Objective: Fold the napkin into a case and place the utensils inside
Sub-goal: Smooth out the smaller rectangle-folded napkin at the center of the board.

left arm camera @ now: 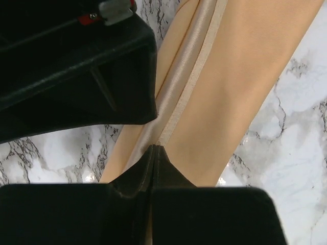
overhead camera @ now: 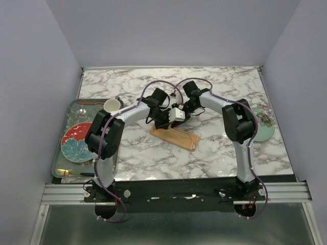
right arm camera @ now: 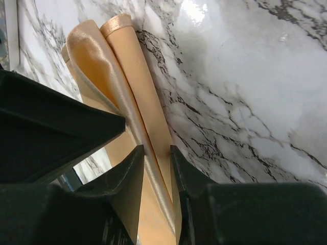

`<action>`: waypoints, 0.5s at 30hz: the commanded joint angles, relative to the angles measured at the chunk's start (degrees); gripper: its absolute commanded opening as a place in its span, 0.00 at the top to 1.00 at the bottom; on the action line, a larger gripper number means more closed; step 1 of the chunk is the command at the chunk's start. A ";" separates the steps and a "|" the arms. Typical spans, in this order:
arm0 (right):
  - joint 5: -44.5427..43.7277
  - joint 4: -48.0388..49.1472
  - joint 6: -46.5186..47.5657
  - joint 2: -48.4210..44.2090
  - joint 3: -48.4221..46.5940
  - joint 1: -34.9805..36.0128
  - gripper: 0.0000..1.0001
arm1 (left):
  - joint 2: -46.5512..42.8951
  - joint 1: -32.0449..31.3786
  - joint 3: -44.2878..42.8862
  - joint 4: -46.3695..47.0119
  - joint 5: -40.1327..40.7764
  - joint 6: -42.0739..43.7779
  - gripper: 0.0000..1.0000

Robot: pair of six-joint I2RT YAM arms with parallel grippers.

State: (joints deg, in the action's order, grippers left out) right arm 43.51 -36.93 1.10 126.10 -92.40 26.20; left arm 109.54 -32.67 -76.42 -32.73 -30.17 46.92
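Note:
The peach-orange napkin lies on the marble table as a narrow layered strip, the case shape. My left gripper is over its far left end. In the left wrist view the left gripper has its jaws together on the satin hem of the napkin. My right gripper is beside it. In the right wrist view the right gripper is slightly open and straddles a folded edge of the napkin. Gold utensils lie at the near edge of the grey tray.
The tray on the left also holds a red patterned plate and a white cup. A pale green plate sits at the right edge behind the right arm. The two grippers are very close together.

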 commanded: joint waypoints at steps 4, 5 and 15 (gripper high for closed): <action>1.14 -2.09 2.58 -0.15 0.91 0.35 0.65 | -5.64 0.67 -0.31 -7.52 -3.57 7.74 0.67; 1.14 -2.27 3.11 -0.33 1.08 0.43 0.65 | -6.08 0.50 0.22 -7.52 -4.01 7.84 0.64; 3.34 -1.31 1.27 -0.77 3.72 0.44 0.80 | -3.90 -4.16 -0.83 -7.08 -2.79 11.00 0.62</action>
State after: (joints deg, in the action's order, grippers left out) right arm 44.47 -37.50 2.90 126.37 -90.50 26.52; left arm 104.81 -34.57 -76.58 -38.83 -31.97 54.33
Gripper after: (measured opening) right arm 0.209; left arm 0.382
